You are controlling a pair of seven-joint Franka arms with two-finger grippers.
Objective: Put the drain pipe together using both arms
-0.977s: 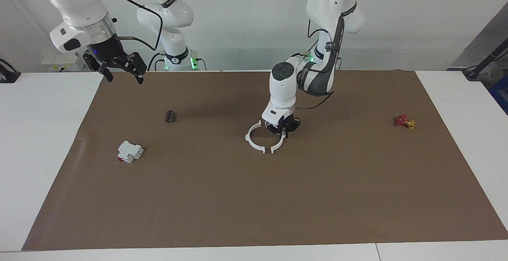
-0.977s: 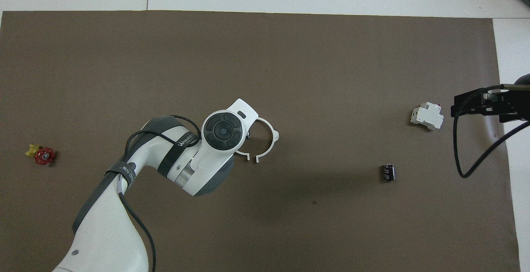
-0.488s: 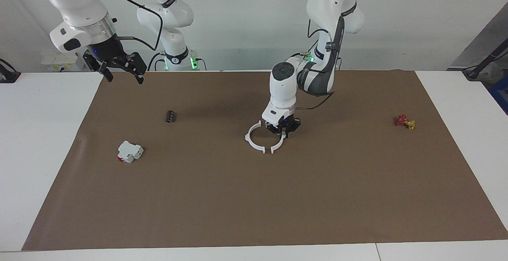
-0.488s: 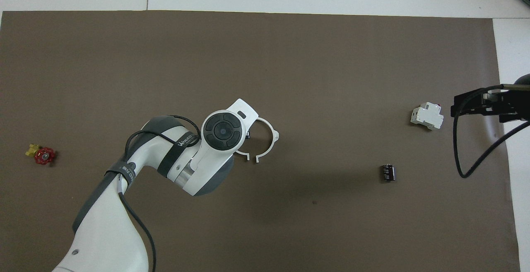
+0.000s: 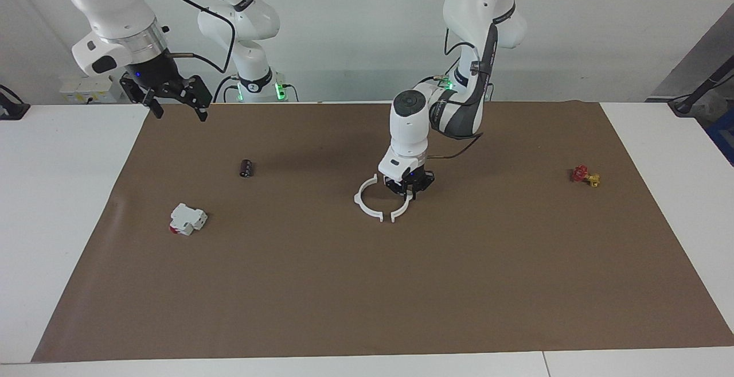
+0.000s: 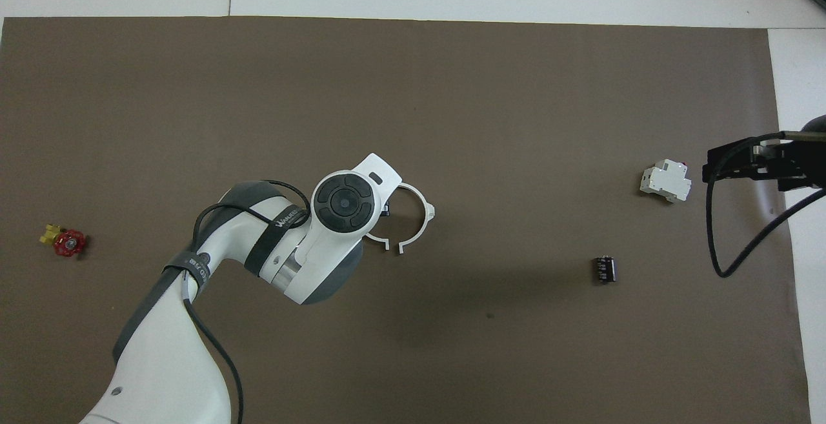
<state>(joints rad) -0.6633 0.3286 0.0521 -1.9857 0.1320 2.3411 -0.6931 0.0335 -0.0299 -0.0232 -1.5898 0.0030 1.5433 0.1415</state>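
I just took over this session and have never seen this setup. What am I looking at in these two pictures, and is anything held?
Two white robot arms work at a table with a brown mat. One picture faces the robots; the other looks down from above them. The left tool is down at mid-mat, shut on one half of the drain pipe; the other half lies beside it. The right tool waits open in the air. Also on the mat: a white block, a black cylinder, a red-and-yellow piece.

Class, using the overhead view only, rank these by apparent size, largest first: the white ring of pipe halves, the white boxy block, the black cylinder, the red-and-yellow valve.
1. White ring
2. White boxy block
3. Red-and-yellow valve
4. Black cylinder

The last two look close; treat that order as unsure.
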